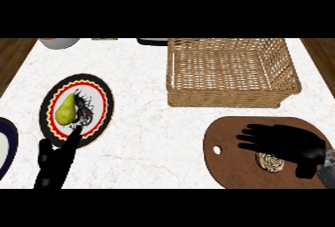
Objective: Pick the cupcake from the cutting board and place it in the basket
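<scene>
A cupcake with a swirled brown-and-cream top sits on the brown oval cutting board at the lower right. My right hand hovers just over it with its fingers spread straight toward the left and its thumb hanging down beside the cupcake; nothing is held. The wicker basket stands behind the board, at the upper right, with nothing inside. My left hand rests open at the lower left, its fingers pointing up onto the plate's rim.
A patterned plate with a green pear lies at the left. A dark-rimmed plate shows at the left edge. A grey bowl and other items line the far edge. The wooden floor shows beyond both counter sides.
</scene>
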You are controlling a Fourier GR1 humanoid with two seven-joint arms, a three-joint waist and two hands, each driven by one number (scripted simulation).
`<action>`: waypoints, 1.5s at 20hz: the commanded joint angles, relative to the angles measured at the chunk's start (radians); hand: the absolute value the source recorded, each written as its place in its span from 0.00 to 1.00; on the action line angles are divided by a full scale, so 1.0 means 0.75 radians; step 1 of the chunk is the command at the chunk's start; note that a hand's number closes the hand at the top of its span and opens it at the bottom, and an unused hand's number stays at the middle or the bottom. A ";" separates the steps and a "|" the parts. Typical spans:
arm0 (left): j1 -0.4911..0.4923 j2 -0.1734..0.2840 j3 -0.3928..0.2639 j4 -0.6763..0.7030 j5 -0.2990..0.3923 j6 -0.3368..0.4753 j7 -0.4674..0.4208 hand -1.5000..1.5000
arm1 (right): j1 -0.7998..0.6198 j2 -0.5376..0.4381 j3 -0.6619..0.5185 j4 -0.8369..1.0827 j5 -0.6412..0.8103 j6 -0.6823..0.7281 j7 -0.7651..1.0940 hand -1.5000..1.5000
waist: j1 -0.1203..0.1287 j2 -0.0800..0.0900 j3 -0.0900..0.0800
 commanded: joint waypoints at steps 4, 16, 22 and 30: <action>0.009 -0.015 0.036 0.016 -0.002 -0.026 0.083 0.50 | 0.056 0.117 0.001 -0.035 0.078 0.018 0.036 0.00 | -0.006 0.009 -0.015; 0.003 -0.023 0.097 0.000 -0.021 -0.083 0.098 0.50 | -0.020 0.179 -0.063 0.178 0.261 -0.306 -0.193 1.00 | -0.001 0.011 -0.014; 0.050 -0.047 0.067 -0.007 -0.050 -0.040 0.076 0.50 | 0.027 0.601 -0.089 0.135 0.306 -0.044 0.547 1.00 | -0.028 0.002 -0.021; 0.068 -0.060 0.046 -0.028 -0.068 -0.034 0.078 0.50 | -0.029 0.944 -0.111 -0.005 0.351 -0.051 1.244 1.00 | -0.008 0.003 -0.016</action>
